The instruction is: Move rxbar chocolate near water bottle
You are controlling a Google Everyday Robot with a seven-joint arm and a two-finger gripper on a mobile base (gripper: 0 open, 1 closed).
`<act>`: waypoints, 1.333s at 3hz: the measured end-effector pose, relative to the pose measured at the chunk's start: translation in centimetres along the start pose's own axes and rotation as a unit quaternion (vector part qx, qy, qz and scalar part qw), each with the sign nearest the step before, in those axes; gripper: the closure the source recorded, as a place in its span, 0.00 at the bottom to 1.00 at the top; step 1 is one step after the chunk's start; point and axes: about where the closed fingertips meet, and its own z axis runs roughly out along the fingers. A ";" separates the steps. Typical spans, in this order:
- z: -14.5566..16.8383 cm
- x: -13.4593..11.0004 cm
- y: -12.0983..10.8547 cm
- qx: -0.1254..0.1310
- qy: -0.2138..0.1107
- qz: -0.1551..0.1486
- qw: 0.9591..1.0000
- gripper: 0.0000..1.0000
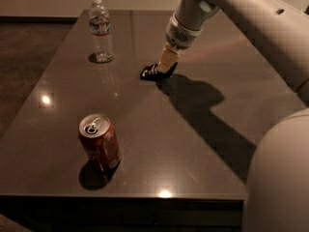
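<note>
The rxbar chocolate (151, 72), a small black bar with white lettering, is at the middle of the dark table. My gripper (166, 65) reaches down from the upper right and is shut on the bar's right end. The bar's left end sticks out toward the water bottle. The water bottle (101, 30), clear with a white cap and a pale label band, stands upright at the table's far left, a short way left of the bar.
A red soda can (99, 142) stands upright near the table's front left. My arm (251, 23) crosses the upper right and casts a shadow right of the bar. The table's front edge (125, 196) runs along the bottom.
</note>
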 end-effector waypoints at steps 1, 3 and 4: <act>0.8 -1.8 -0.6 0.000 -0.011 -0.003 1.000 1.00; 1.8 -3.5 -0.8 -0.003 -0.019 -0.009 1.000 0.78; 2.1 -3.6 -0.8 -0.005 -0.019 -0.009 1.000 0.54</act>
